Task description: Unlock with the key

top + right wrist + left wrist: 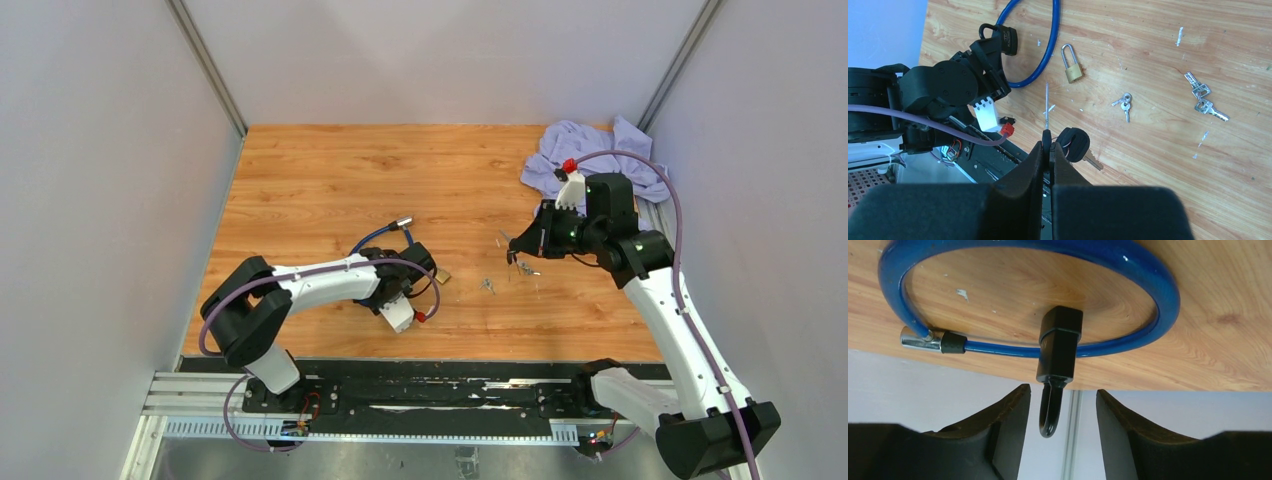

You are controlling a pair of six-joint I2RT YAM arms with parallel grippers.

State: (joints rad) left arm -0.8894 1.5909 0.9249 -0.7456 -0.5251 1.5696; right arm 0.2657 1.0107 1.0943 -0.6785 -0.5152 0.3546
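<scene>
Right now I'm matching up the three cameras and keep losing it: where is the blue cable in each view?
Top external: blue cable mid-table, arching just beyond the left arm's wrist.
Left wrist: a big loop across the upper frame, on the wood.
Right wrist: top edge, left of centre, beside the brass padlock.
Shared landmark: the black lock body on the cable, seen in both wrist views.

The far left of the table (320,170) is bare wood. A cloth (590,160) fills the far right corner. Near the middle lie a blue cable lock (378,237), a small padlock (1073,70) and loose keys (1204,97), with gaps between them.
</scene>
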